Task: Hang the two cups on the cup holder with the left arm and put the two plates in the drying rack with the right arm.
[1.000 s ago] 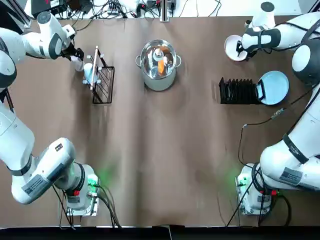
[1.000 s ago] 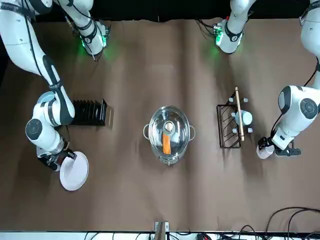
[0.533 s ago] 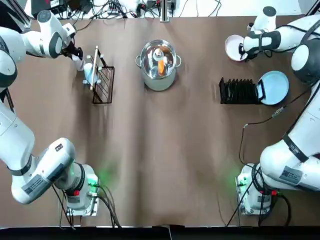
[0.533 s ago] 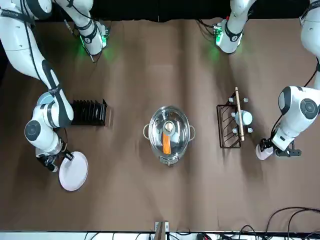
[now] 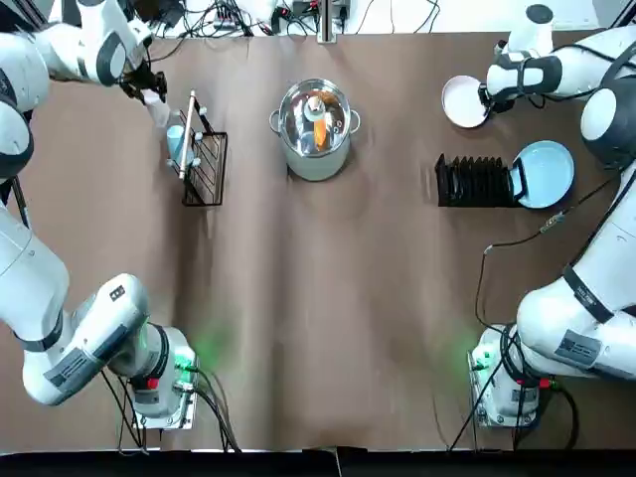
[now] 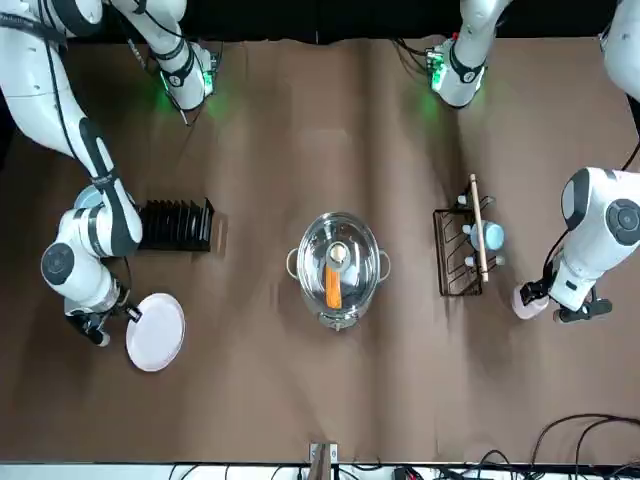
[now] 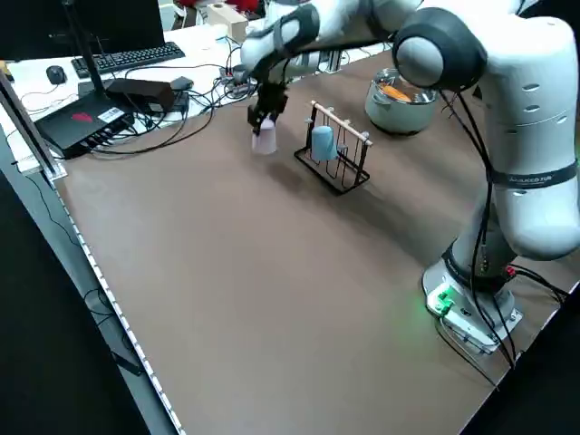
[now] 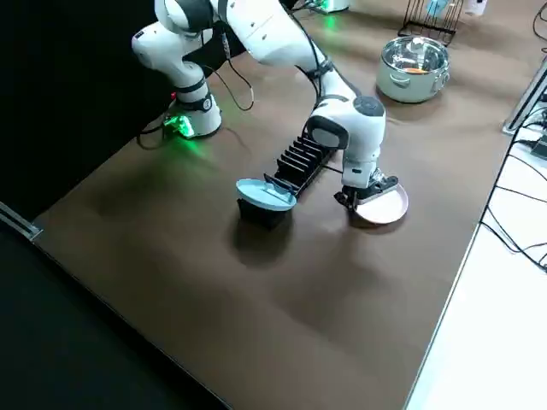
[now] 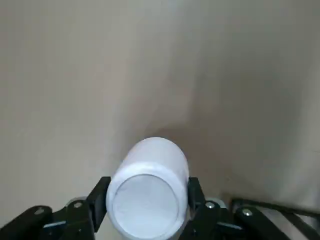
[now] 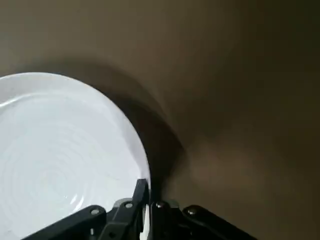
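top view: left gripper [image 5: 149, 91] at the far left, beyond the cup holder [image 5: 205, 164]. blue cup [image 5: 179, 145] already on the holder. right gripper [image 5: 486, 97] at the far right with the white plate [image 5: 464, 101]; blue plate [image 5: 545, 174] at the outer end of the drying rack [image 5: 479, 182]. steel pot [image 5: 315, 129] between the two work areas.

front view: pale cup [image 6: 529, 303] held just beside the holder, off its pegs. best, i judge, to line its mouth up with a free peg, slide it on level, let go only once the peg carries it, and spare the blue cup a knock.

left side view: holder is thin black wire, rectangular base, smooth pale rod across the top.

right side view: white plate tilted, apart from the rack. probably wants turning on edge, centring over a free slot, then lowering straight down, clear of the blue plate.

left wrist view: fingers clamped either side of the cup; smooth, matte, rounded cylinder, likely to roll if pinched off-centre.

right wrist view: fingers pinch the plate's rim; glossy, faint concentric rings. edge grip, so it could pivot.
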Robot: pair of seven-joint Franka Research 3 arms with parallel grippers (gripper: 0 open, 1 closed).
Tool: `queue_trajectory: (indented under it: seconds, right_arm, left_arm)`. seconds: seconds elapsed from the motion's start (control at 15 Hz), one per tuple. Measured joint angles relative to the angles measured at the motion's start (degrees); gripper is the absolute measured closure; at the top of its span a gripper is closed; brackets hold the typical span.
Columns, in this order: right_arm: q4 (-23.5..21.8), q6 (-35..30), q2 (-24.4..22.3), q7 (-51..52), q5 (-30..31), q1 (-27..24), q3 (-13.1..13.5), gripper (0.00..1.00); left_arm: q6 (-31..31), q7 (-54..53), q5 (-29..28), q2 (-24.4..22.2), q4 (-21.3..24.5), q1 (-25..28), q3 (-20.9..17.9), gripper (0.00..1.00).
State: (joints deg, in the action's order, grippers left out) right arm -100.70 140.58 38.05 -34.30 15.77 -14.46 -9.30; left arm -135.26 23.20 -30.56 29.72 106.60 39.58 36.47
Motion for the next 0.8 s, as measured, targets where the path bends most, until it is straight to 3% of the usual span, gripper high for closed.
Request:
queue_trajectory:
  seconds: [0.27, 0.33, 0.6, 0.8]
  right_arm:
    - [1.4, -10.9, -5.2, 7.1, 0.0, 0.4, -1.0, 0.96]
    - [1.9, -17.9, -9.2, 15.1, 0.0, 0.4, -1.3, 0.97]
    - [2.3, -30.4, -17.1, 30.7, 1.2, 0.1, -0.7, 0.97]
    - [1.8, -37.7, -18.9, 34.1, 12.8, 0.2, -0.8, 0.97]
  left_arm:
    - [10.5, 5.3, 5.8, -6.3, -0.9, 0.0, 4.7, 0.33]
    - [15.5, 5.9, 11.5, -10.0, -1.9, 0.1, 5.5, 0.33]
    - [18.7, 12.2, 17.6, -15.1, -2.3, 0.1, 7.5, 0.33]
    - [18.9, 15.9, 17.7, -15.3, -1.5, -0.3, 9.0, 0.33]
